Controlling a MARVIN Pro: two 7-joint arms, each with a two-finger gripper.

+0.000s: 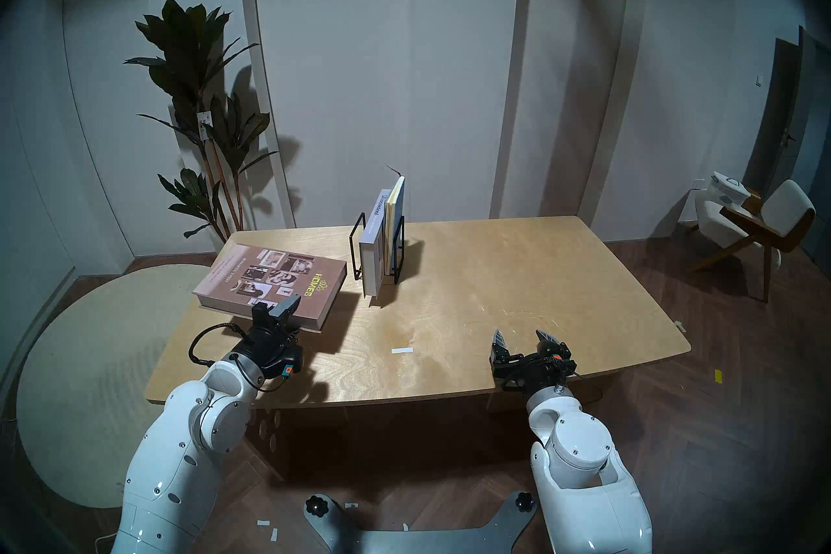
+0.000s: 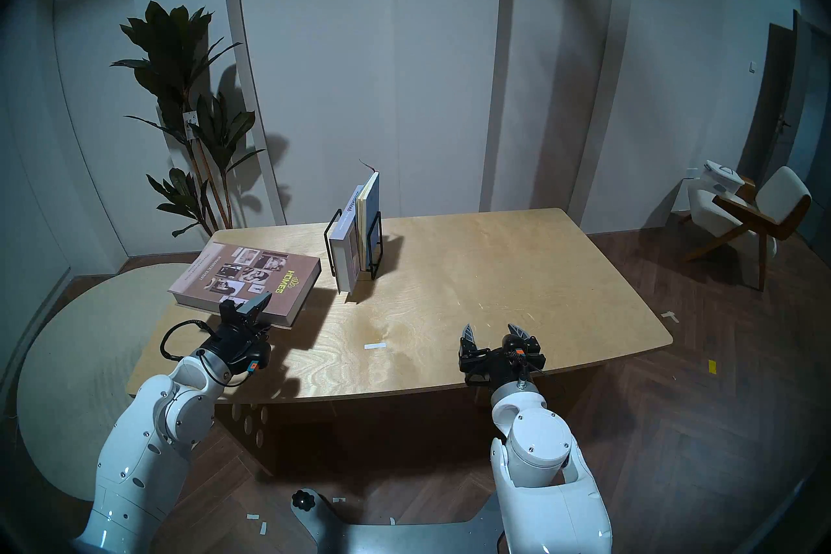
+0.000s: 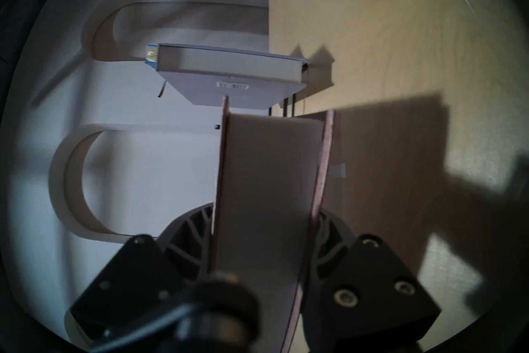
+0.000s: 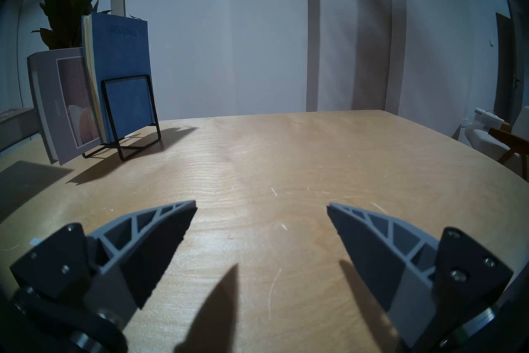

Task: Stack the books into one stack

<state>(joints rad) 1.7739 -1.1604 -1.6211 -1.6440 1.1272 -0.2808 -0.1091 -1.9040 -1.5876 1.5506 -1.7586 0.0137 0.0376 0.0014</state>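
A large thick brown book (image 1: 270,283) with a photo-collage cover is held face up in the air above the table's far left. My left gripper (image 1: 283,312) is shut on its near edge, one finger on the cover, the other hidden beneath. In the left wrist view the brown book's (image 3: 269,186) page edge fills the gap between the fingers (image 3: 197,223). A lavender-grey book (image 1: 373,243) and a thin blue book (image 1: 398,216) stand upright in a black wire rack (image 1: 398,265) at the back middle. Low over the near right of the table my right gripper (image 1: 524,337) is open and holds nothing.
The wooden table (image 1: 517,270) carries a small strip of white tape (image 1: 401,350) near its front middle. A tall potted plant (image 1: 202,112) stands behind the table's far left corner. A chair (image 1: 760,225) sits on the floor at the far right.
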